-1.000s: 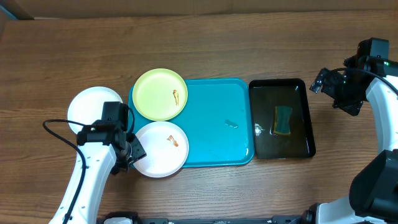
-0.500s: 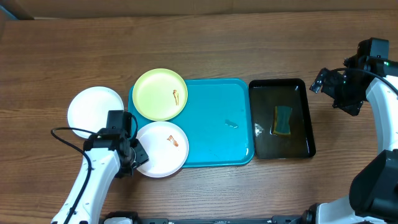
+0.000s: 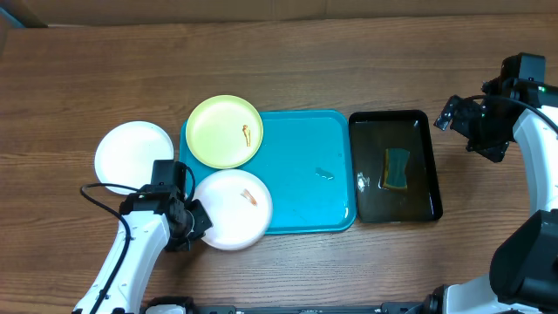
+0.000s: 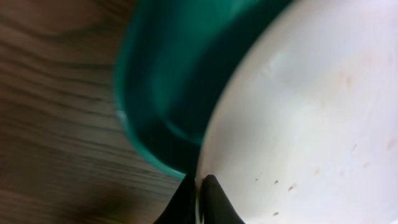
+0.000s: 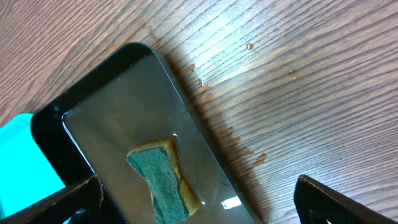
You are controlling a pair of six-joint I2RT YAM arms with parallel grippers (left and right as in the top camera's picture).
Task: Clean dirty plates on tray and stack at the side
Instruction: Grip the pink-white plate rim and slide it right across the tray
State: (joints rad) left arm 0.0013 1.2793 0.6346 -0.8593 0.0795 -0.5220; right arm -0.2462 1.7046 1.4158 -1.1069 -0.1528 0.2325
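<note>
A white plate (image 3: 234, 209) with an orange-brown smear sits at the turquoise tray's (image 3: 309, 174) front left corner. My left gripper (image 3: 193, 223) is shut on its left rim. In the left wrist view the two dark fingertips of the left gripper (image 4: 198, 199) pinch the white plate's (image 4: 298, 112) edge, over the tray's rim (image 4: 143, 143). A yellow-green plate (image 3: 225, 131) with a smear lies on the tray's back left corner. Another white plate (image 3: 132, 155) rests on the table left of the tray. My right gripper (image 3: 460, 122) hovers open, right of the black tray, holding nothing.
A black tray (image 3: 427, 166) holding water and a green-and-yellow sponge (image 3: 397, 167) stands right of the turquoise tray. The right wrist view shows the sponge (image 5: 163, 180) between the right gripper's (image 5: 198, 186) wide-apart fingers, well below them. Small brown splashes mark the wood beside it.
My left gripper has closed on the smeared white plate's rim. The plate has shifted slightly right and looks a little larger. The right arm has not moved.
</note>
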